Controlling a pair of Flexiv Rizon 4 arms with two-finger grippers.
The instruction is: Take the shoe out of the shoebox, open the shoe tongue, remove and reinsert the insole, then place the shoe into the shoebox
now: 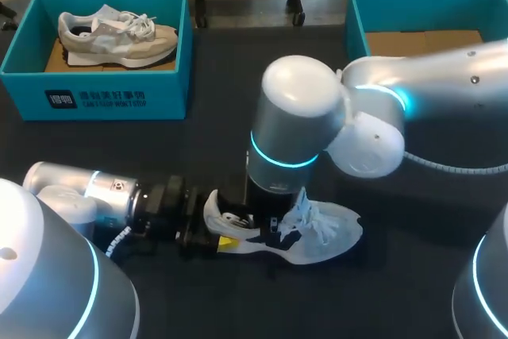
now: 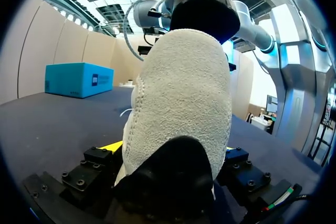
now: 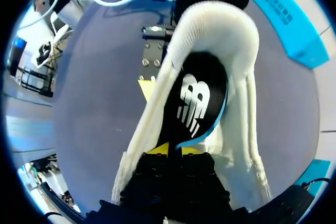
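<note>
A white knit shoe stands on its sole on the dark table, heel toward my left arm. My left gripper has the heel between its widely spread fingers, and both yellow tips are at the heel's sides. My right arm reaches past the middle and comes down over the shoe. Its gripper is inside the shoe's opening, shut on the edge of the black insole, which has a white logo and a blue rim. In the head view the right gripper is mostly hidden by its own wrist.
A teal shoebox at the back left holds a second, beige and white shoe. Another teal box with a bare cardboard floor stands at the back right, partly behind my right arm.
</note>
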